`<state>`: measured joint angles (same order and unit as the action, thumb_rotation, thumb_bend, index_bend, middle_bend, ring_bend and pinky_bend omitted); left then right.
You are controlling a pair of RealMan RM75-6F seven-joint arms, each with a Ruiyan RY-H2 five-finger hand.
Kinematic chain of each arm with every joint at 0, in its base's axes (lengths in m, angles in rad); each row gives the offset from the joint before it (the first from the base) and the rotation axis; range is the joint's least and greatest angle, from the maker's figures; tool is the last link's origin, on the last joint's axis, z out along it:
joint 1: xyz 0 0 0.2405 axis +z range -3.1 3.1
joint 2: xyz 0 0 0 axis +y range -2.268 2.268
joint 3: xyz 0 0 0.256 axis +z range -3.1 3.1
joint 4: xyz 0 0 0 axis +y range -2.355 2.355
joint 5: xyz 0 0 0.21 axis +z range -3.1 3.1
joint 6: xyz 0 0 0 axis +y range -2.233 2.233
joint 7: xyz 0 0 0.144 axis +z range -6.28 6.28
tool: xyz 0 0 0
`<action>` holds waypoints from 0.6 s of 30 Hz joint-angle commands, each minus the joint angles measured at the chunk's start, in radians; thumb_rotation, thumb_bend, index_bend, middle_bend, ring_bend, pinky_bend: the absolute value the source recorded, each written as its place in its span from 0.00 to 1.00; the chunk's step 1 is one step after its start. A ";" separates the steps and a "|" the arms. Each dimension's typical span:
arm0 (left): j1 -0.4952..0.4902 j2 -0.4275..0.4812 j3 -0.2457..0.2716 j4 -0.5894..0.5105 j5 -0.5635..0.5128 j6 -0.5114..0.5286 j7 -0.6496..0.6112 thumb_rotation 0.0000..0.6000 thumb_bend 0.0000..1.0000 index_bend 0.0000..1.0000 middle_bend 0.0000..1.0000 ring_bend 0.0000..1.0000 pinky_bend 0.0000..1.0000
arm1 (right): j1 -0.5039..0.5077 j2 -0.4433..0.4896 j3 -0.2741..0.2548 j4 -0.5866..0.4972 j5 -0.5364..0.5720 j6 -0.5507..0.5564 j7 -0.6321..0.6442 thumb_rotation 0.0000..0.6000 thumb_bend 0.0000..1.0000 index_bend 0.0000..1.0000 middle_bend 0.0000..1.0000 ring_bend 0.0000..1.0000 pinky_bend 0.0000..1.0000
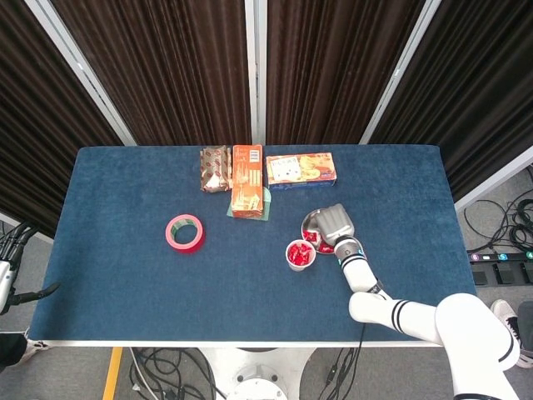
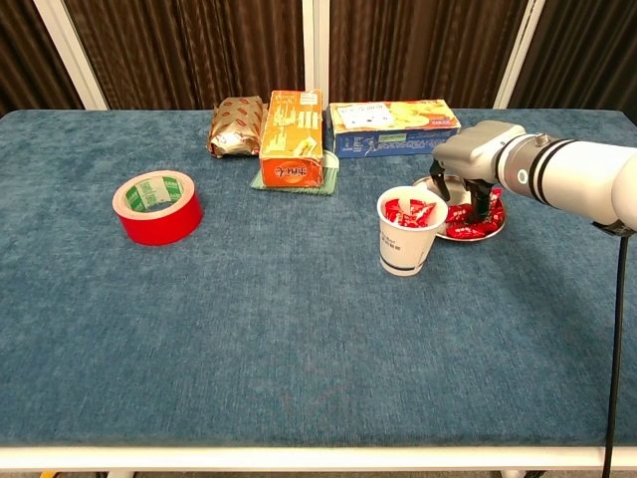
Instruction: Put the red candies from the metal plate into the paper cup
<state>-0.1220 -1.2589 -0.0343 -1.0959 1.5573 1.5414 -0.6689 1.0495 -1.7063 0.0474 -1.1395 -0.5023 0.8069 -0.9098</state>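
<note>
Candies [image 2: 468,213] lie on the metal plate [image 2: 444,232] just right of the paper cup [image 2: 406,236], and more red candies [image 2: 408,212] already fill the cup's mouth. The right hand [image 2: 468,164] hangs over the plate with its dark fingers [image 2: 482,203] pointing down among the sweets; whether they pinch one I cannot tell. From the head view the hand [image 1: 333,222] hides most of the plate [image 1: 308,220], which sits up and right of the cup [image 1: 299,255]. The left hand is at the left edge of the head view. A red tape roll [image 2: 156,206] lies well left of the cup. Behind the cup stand an orange box [image 2: 292,138], a brown packet [image 2: 236,126] and a flat biscuit box [image 2: 392,125].
</note>
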 commanded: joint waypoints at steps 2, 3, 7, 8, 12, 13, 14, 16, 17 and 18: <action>-0.002 -0.001 -0.001 0.002 0.001 0.001 -0.003 1.00 0.12 0.13 0.10 0.03 0.10 | -0.001 0.004 -0.001 -0.013 0.004 0.021 -0.015 1.00 0.17 0.40 1.00 1.00 1.00; -0.003 -0.001 -0.002 0.002 0.002 0.002 -0.004 1.00 0.12 0.13 0.10 0.03 0.10 | -0.001 0.006 0.000 -0.017 0.004 0.024 -0.016 1.00 0.17 0.40 1.00 1.00 1.00; -0.003 -0.004 -0.001 0.003 0.003 0.002 -0.004 1.00 0.12 0.13 0.10 0.03 0.10 | -0.003 0.009 0.001 -0.023 0.014 0.023 -0.022 1.00 0.17 0.42 1.00 1.00 1.00; -0.002 -0.004 0.000 0.004 0.003 0.002 -0.005 1.00 0.12 0.13 0.10 0.03 0.10 | -0.003 0.008 0.001 -0.021 0.017 0.020 -0.024 1.00 0.17 0.43 1.00 1.00 1.00; -0.002 -0.003 -0.001 0.004 0.002 0.004 -0.007 1.00 0.12 0.13 0.10 0.03 0.10 | 0.000 -0.001 0.001 -0.009 0.026 0.013 -0.032 1.00 0.17 0.44 1.00 1.00 1.00; -0.001 -0.003 -0.002 0.005 0.002 0.006 -0.007 1.00 0.12 0.13 0.10 0.03 0.10 | 0.000 -0.003 0.001 -0.007 0.027 0.012 -0.032 1.00 0.17 0.44 1.00 1.00 1.00; -0.001 -0.003 -0.002 0.006 0.002 0.007 -0.009 1.00 0.12 0.13 0.10 0.03 0.10 | 0.001 -0.005 0.003 -0.004 0.027 0.011 -0.032 1.00 0.17 0.45 1.00 1.00 1.00; -0.001 -0.003 -0.002 0.006 0.002 0.008 -0.009 1.00 0.12 0.13 0.10 0.03 0.10 | 0.001 -0.008 0.005 -0.001 0.026 0.009 -0.031 1.00 0.17 0.47 1.00 1.00 1.00; -0.001 -0.003 -0.002 0.006 0.002 0.008 -0.010 1.00 0.12 0.13 0.10 0.03 0.10 | 0.001 -0.009 0.005 0.001 0.025 0.008 -0.030 1.00 0.17 0.49 1.00 1.00 1.00; -0.001 -0.003 -0.002 0.007 0.002 0.008 -0.011 1.00 0.12 0.13 0.10 0.03 0.10 | 0.001 -0.012 0.006 0.003 0.025 0.007 -0.029 1.00 0.18 0.50 1.00 1.00 1.00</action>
<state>-0.1232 -1.2623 -0.0367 -1.0892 1.5595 1.5495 -0.6794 1.0507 -1.7173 0.0527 -1.1370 -0.4771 0.8142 -0.9396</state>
